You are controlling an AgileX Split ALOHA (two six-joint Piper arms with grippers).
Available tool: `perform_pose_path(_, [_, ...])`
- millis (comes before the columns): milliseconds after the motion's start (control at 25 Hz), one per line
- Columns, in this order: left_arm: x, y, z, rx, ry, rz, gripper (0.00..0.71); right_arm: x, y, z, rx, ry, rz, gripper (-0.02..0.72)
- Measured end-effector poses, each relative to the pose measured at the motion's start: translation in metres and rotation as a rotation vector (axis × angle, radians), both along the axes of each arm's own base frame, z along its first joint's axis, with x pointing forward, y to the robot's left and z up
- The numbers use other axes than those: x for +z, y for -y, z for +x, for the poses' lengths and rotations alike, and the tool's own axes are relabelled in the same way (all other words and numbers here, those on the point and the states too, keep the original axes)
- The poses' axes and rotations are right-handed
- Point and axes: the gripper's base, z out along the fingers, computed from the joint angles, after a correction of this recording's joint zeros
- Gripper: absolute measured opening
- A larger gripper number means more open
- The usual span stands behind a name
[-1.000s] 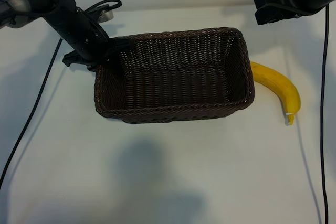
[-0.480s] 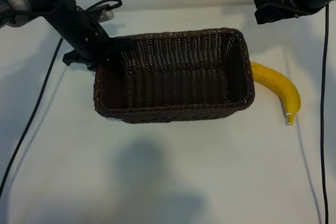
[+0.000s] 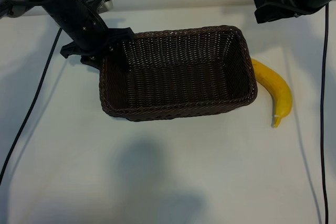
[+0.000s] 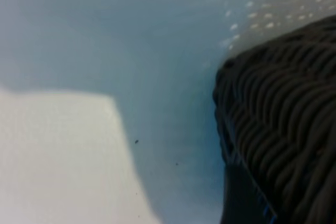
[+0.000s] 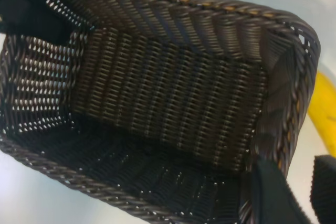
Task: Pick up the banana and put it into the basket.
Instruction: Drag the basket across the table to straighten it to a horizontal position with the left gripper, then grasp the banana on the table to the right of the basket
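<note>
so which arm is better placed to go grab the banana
Right, probably. The banana lies on the table against the basket's right end, below the raised right gripper. The left gripper is at the basket's far left corner, the whole basket between it and the fruit.

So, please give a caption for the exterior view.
Left gripper at the empty basket's corner; banana on the table beside it; right gripper raised.

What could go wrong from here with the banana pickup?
1. The banana lies on the table right against the basket's right end wall, so the right tool has little room on that side and may snag the wicker.
2. The left tool is at the basket's far-left corner; any motion there could shift the basket and roll the banana.
</note>
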Motion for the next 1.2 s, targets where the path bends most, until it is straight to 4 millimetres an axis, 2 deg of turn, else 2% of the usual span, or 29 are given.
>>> perform_pose_path(160, [0.003,0.000,-0.001,-0.006,0.004,0.001,0.476,0.001,-0.001,0.000,-0.006,0.003,0.016,0.233])
perform_pose_path(480, [0.039,-0.006,-0.011,-0.052,0.035,0.028,0.478,0.001,-0.001,0.001,-0.012,0.013,0.022,0.233])
perform_pose_path(600, [0.054,-0.008,-0.015,-0.058,0.068,0.038,0.478,0.001,-0.001,0.001,-0.012,0.013,0.022,0.233])
perform_pose_path(840, [0.098,-0.011,-0.026,-0.058,0.175,0.031,0.479,0.001,-0.001,0.001,-0.012,0.013,0.022,0.233])
perform_pose_path(1040, [0.116,-0.013,-0.051,-0.102,0.200,-0.016,0.479,0.001,-0.001,0.001,-0.010,0.012,0.015,0.250])
perform_pose_path(1200, [0.112,-0.009,-0.080,-0.132,0.203,-0.177,0.479,-0.001,0.002,0.000,0.006,0.004,-0.033,0.321])
